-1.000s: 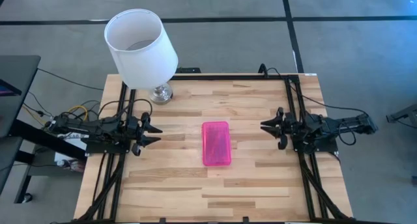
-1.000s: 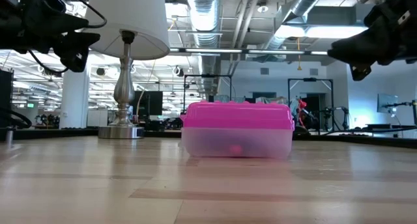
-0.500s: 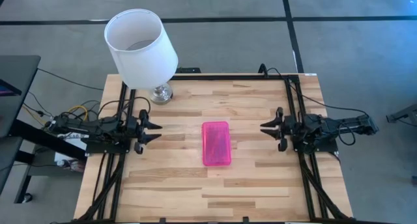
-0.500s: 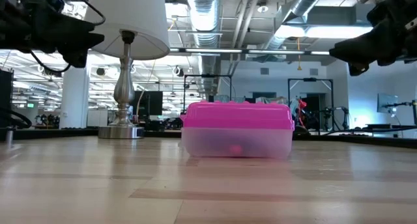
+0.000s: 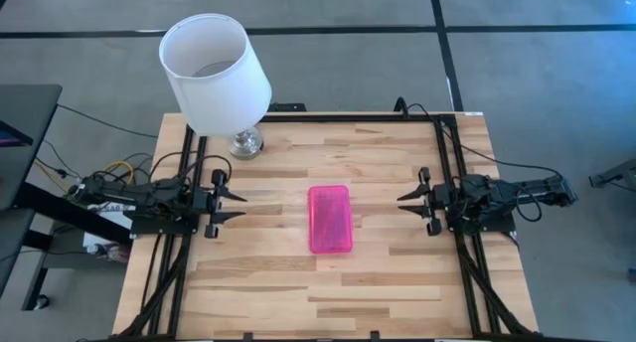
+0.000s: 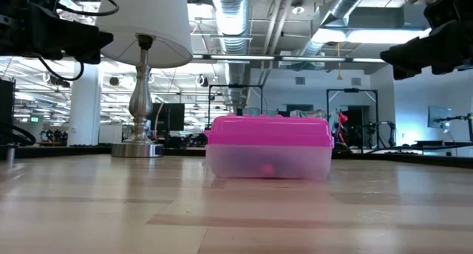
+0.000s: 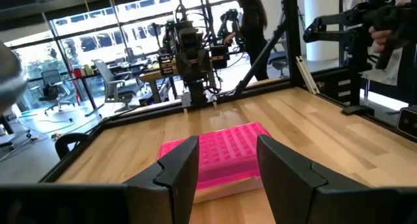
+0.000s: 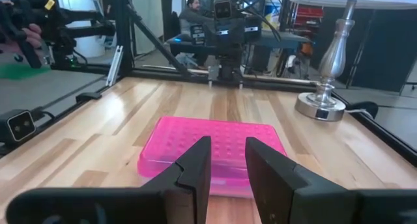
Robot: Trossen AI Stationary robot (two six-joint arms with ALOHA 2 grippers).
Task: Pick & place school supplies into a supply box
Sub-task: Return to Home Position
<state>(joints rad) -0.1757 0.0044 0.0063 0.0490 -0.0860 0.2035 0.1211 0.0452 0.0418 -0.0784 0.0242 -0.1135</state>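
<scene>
A table lamp with a white shade stands at the far corner of the wooden table on the left arm's side. Its silver base is off to one side of the left gripper and clear of its jaws. Black frame rails run along the table's far edge and both sides. Nothing lies between either gripper and the supply box. In the left wrist view a person stands in the room beyond the table.

Both arms are held raised and stretched out level over the table's side rails, 1 on each side. Each points inward, so the 2 grippers face one another across the boards. The left gripper's jaws are spread and hold nothing. The right gripper also has its jaws parted, with a narrower gap, and they are empty.

The supply box rests flat on the table with its pink lid down on the clear base. It lies straight ahead of both sets of jaws, between the 2 grippers and well apart from each. Through the clear base a small pinkish shape shows, too blurred to name.
</scene>
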